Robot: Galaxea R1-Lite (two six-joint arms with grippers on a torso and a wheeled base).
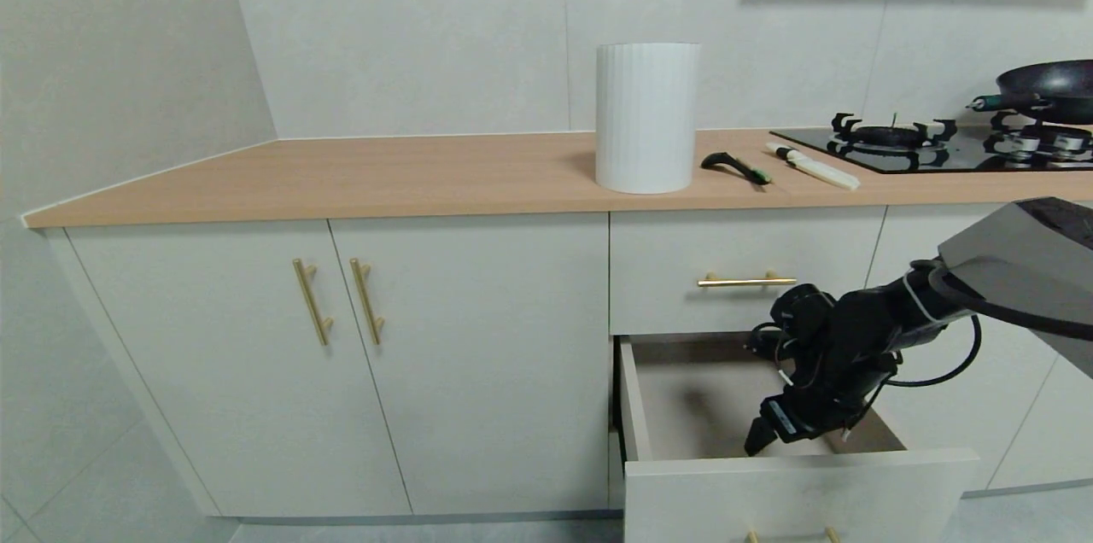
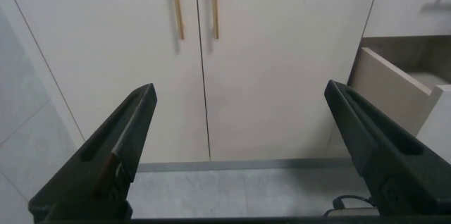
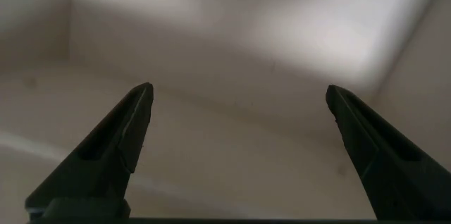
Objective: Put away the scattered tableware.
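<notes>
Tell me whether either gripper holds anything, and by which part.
Nothing is held. The right gripper, jaws apart, is empty in the open drawer; the left gripper, jaws apart, is empty before the cabinet doors.

You see the left gripper (image 2: 239, 89) with its fingers (image 2: 120, 146) spread wide. Mid-frame beyond them stand two cabinet doors (image 2: 282, 62) with gold handles (image 2: 177, 5); an open drawer (image 2: 391, 90) sits beside them.
</notes>
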